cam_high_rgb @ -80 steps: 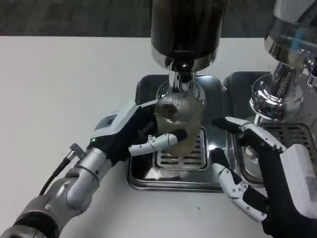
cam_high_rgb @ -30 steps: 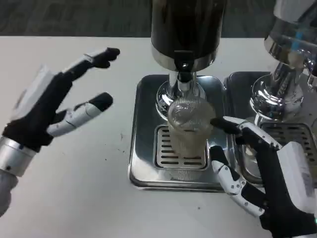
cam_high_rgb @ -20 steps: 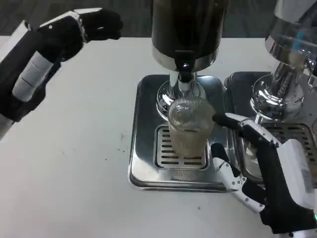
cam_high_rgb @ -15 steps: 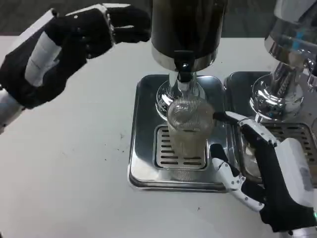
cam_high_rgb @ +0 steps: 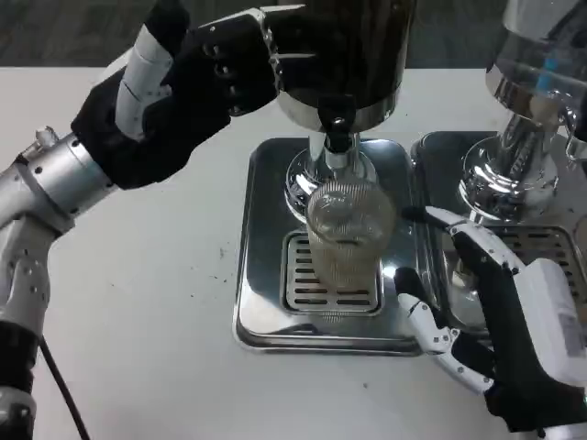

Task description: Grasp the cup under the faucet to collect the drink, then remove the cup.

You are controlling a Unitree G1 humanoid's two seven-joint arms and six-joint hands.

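The cup [cam_high_rgb: 348,229] (ribbed, clear) is seen standing on the grate of the drip tray [cam_high_rgb: 266,312], directly beneath the faucet [cam_high_rgb: 336,137] of the dark dispenser [cam_high_rgb: 344,55]. The right hand [cam_high_rgb: 495,321] is held just right of the cup, its fingers [cam_high_rgb: 431,335] spread apart and nothing gripped. The left hand [cam_high_rgb: 183,87] is raised up and left of the cup, at the dispenser's side; whether anything is pressed cannot be told. A second dispenser [cam_high_rgb: 527,119] is placed right of the cup on the white counter [cam_high_rgb: 128,321]
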